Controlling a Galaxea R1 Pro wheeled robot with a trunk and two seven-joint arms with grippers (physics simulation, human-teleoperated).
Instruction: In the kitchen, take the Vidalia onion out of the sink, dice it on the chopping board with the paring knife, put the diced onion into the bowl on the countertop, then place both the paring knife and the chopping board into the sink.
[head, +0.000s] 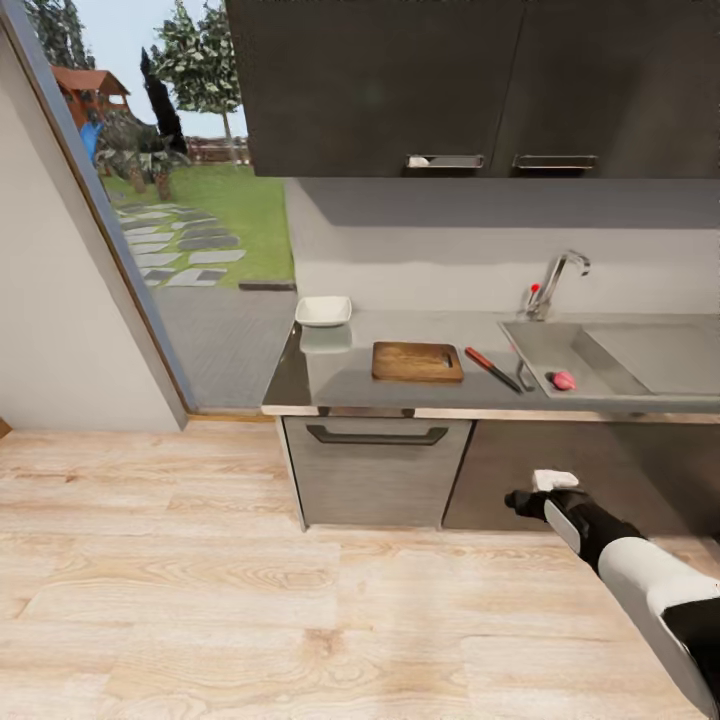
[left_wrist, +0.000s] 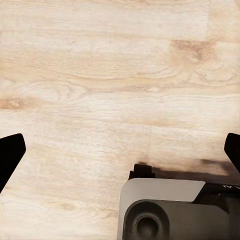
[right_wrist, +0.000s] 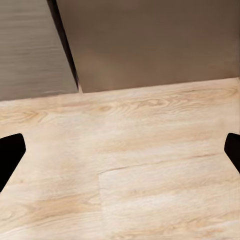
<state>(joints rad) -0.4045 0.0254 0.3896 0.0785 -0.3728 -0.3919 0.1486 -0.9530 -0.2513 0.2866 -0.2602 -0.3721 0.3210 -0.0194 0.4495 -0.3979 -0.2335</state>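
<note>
The small pinkish-red Vidalia onion (head: 563, 380) lies in the grey metal sink (head: 650, 358), near its front left. On the grey countertop (head: 330, 375) the red-handled paring knife (head: 492, 369) lies between the sink and the brown chopping board (head: 417, 361). The white bowl (head: 323, 311) sits at the far left corner. My right gripper (head: 520, 500) hangs low in front of the cabinets, well below the counter. Its fingertips (right_wrist: 11, 152) stand wide apart over bare floor, so it is open and holds nothing. My left gripper (left_wrist: 120, 152) is open too, over the floor.
A curved chrome tap (head: 556, 278) with a red knob stands behind the sink. Dark wall cabinets (head: 470, 85) hang above, and a drawer front (head: 377, 470) sits under the counter. A tall glass opening (head: 190, 230) to the garden is at the left. Pale wood floor (head: 250, 600) lies between me and the counter.
</note>
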